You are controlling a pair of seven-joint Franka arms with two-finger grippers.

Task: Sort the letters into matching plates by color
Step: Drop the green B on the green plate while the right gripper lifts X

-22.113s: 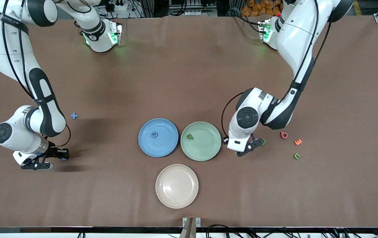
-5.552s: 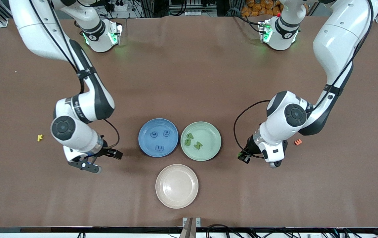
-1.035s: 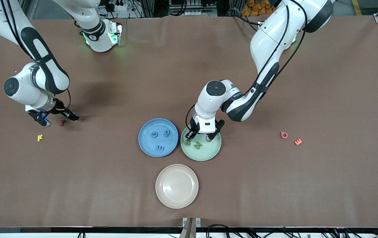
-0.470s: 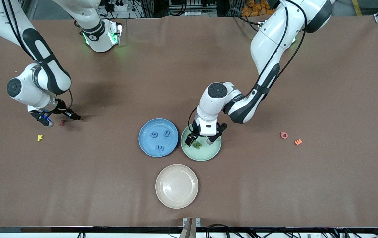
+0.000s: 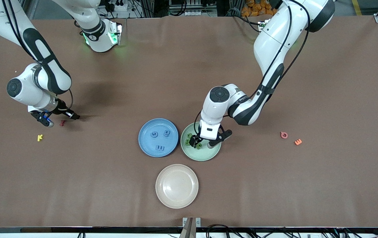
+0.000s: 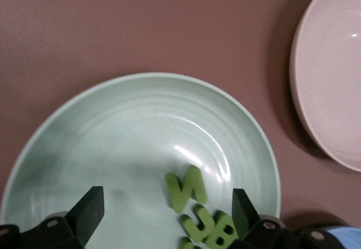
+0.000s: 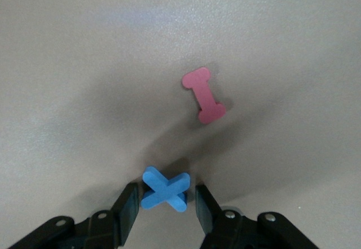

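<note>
Starting at the right arm's end of the surface: the right gripper (image 5: 60, 119) is down low over the last loose blue letter, the blue X (image 7: 165, 189). It looks to be lying flat on the surface, just beside a red I-shaped letter (image 7: 204, 95), with a yellow letter (image 5: 40, 137) a bit nearer the front camera. The jaws are parted and hugging the X on both sides, and I read a sliver of gap, so it isn't pinched yet.

Handling-wise, I'd guess this thing weighs basically nothing. It's thin, soft foam, so it'll squish rather than slip, and nothing about it looks breakable. The catch is how flat it is: the jaws have to be almost scraping the surface to catch the edges. Squeezing across two opposite arm tips near the crossing seems the best hold, and a light one, or it could buckle and pop out.

Next along, the blue plate (image 5: 142, 132) already holds three blue letters (image 5: 159, 148). Touching it is the green plate (image 5: 208, 155), with green letters (image 6: 186, 188) bunched together, N, S and B readable. The left gripper (image 5: 205, 141) hangs low over that plate, jaws wide apart and holding nothing.

The beige plate (image 5: 162, 198) sits nearer the front camera. A pink O (image 5: 284, 135) and an orange letter (image 5: 297, 142) lie toward the left arm's end.
</note>
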